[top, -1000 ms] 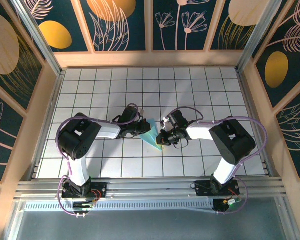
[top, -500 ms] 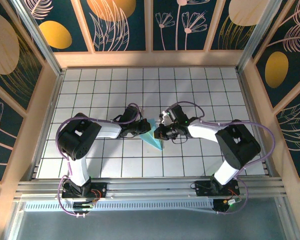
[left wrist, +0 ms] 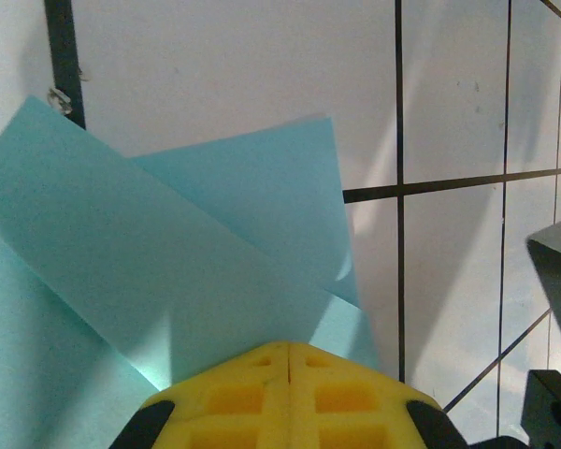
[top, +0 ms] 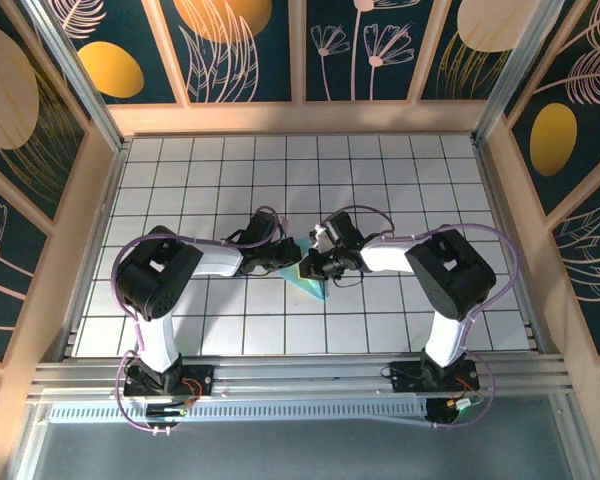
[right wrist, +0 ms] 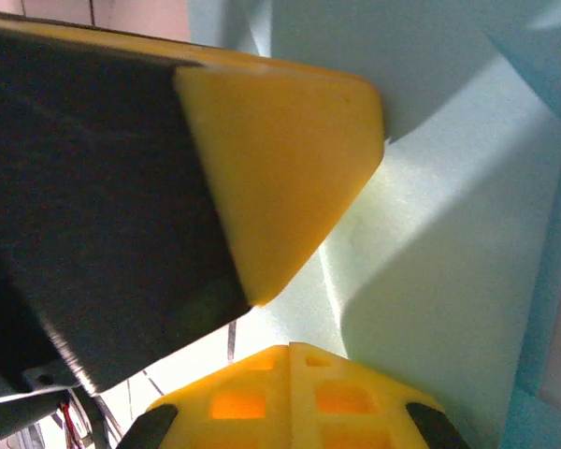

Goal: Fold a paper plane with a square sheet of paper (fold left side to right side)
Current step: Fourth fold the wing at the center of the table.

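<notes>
Folded light-cyan sheet of paper point(top: 310, 285) lies flat near the middle of the white tiled table with black grid lines point(top: 180, 200), between the two arms. From above it reads as a narrow wedge, point toward the near edge. In the left wrist view, one flap is folded diagonally over another layer, and the far corners reach a black grid line.

Left gripper point(top: 286, 262) reaches in from the left. Jaws are together, and its yellow fingertips point(left wrist: 262, 374) meet along a thin seam with nothing clamped between them. The tips sit over the far part of the paper.

Right gripper point(top: 309, 268) reaches in from the right. Jaws are also together and holding nothing, its yellow fingertips point(right wrist: 337, 374) over the pale sheet.

The two grippers sit just beside each other. In the right wrist view, the left gripper's yellow pad comes down onto the paper, its shadow meeting its tip.
</notes>
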### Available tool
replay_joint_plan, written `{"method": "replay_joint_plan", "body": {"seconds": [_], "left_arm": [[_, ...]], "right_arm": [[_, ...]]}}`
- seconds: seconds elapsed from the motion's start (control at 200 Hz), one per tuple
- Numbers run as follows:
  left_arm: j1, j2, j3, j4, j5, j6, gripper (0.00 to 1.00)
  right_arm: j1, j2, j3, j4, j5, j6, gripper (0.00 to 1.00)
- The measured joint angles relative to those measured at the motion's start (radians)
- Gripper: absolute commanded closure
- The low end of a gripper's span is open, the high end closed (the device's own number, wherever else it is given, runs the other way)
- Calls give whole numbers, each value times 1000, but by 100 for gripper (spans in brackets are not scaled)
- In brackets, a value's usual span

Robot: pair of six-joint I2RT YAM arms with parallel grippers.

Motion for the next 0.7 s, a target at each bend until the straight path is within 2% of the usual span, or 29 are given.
{"method": "replay_joint_plan", "body": {"seconds": [0.335, 0.701], "left_arm": [[-2, 0, 7, -16, -8, 0, 100], [-4, 3, 23, -42, -16, 1, 100]], "right_arm": [[0, 5, -7, -15, 29, -4, 100], [0, -72, -97, -21, 38, -4, 100]]}}
